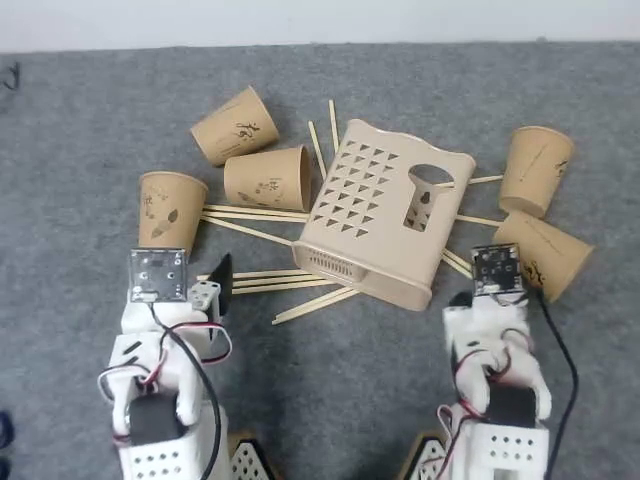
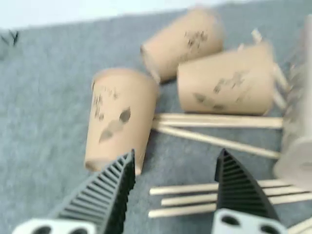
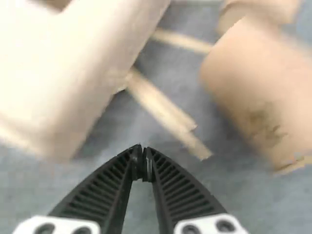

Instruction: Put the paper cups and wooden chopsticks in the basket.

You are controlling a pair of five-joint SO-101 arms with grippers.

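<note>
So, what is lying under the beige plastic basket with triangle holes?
Thin wooden chopsticks reach under the beige plastic basket from both sides, on grey carpet. Its body hides their covered ends and anything else beneath.

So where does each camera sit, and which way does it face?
High view: fixed above the table, looking down on basket, paper cups, chopsticks; both arms show.
Left wrist view: on left wrist, facing three paper cups, chopsticks; open left gripper shows.
Right wrist view: on right wrist, facing basket, two paper cups; shut right gripper shows.
Shared: those three cups also appear from high.
</note>
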